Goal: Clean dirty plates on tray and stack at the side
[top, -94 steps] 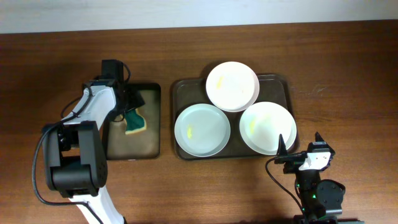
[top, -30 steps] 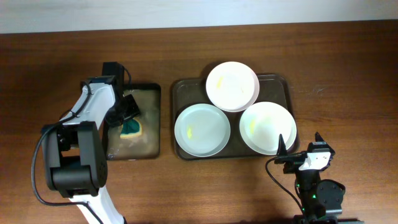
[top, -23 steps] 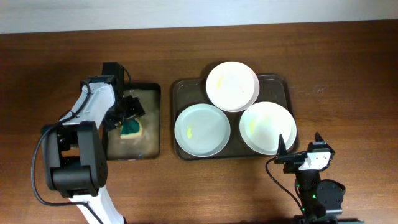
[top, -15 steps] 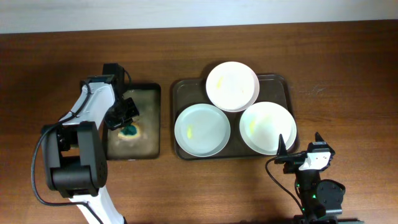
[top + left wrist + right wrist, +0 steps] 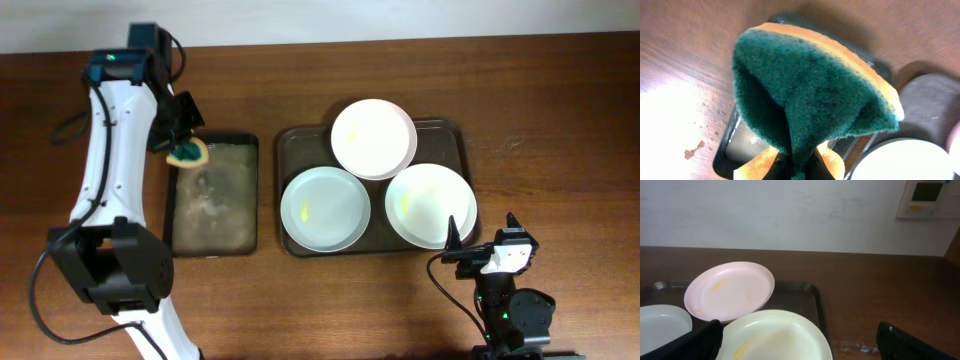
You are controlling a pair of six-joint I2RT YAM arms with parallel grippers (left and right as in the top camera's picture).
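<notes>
Three white plates lie on the dark brown tray [image 5: 298, 145]: one at the back [image 5: 373, 138], one front left [image 5: 325, 208] and one front right [image 5: 431, 205], each with faint yellow smears. My left gripper [image 5: 184, 143] is shut on a folded green and yellow sponge [image 5: 189, 153], held above the back left corner of the small black tray [image 5: 212, 200]. The sponge [image 5: 810, 95] fills the left wrist view, pinched at the bottom by the left gripper [image 5: 800, 167]. My right gripper [image 5: 482, 228] stands open in front of the front right plate [image 5: 775, 335], nothing between its fingers.
The small black tray looks wet and holds nothing else. It sits just left of the brown tray. The back plate [image 5: 730, 290] overlaps the rims of the two front ones. Bare wooden table lies to the right of the brown tray [image 5: 812, 287].
My left gripper shut on the sponge in the black tray and lifted it up and back toward the tray's far left corner. The right arm has not moved.
</notes>
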